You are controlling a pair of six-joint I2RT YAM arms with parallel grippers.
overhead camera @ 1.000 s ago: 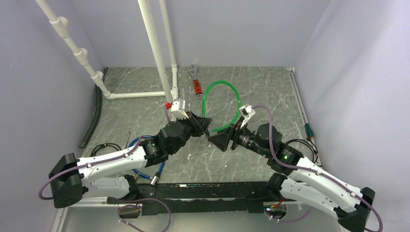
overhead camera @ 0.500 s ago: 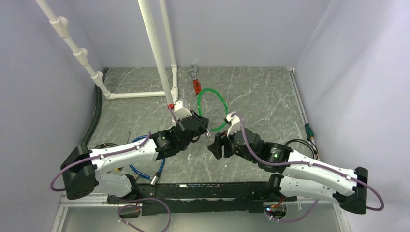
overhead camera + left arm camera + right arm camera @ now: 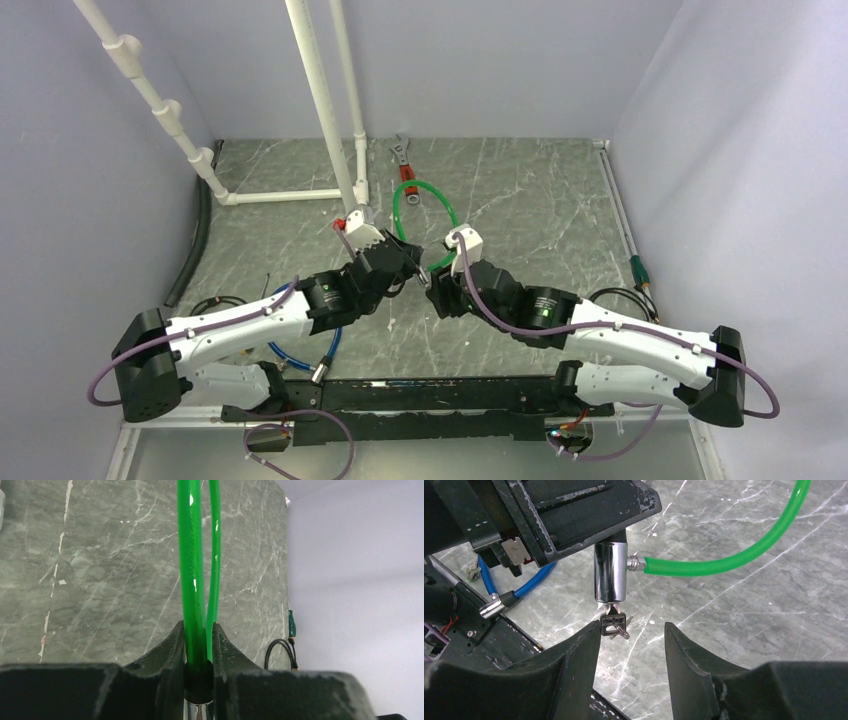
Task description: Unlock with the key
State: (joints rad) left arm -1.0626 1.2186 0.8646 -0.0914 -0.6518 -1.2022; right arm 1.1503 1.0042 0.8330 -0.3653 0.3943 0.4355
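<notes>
Both grippers have turned, bringing the green cable [image 3: 192, 570] loop up to the red-handled wrench [image 3: 401, 152].
Above the desk [image 3: 749, 610], the left tool [image 3: 198, 630] is clenched on the green cable just above its silver lock cylinder [image 3: 610, 577]. The key [image 3: 613, 622] sits in the cylinder's lower end, between the parted fingers of the right tool [image 3: 632, 626], not gripped.

1. The left end effector [image 3: 199, 630] pinches a glossy green plastic-coated cable loop [image 3: 190, 555] at its black collar.
2. Behind the cable: a grey-green marbled desk [image 3: 100, 580].
3. Right of the cable: a thin black cord [image 3: 277, 650] and a small green-handled tool [image 3: 291, 627].
</notes>
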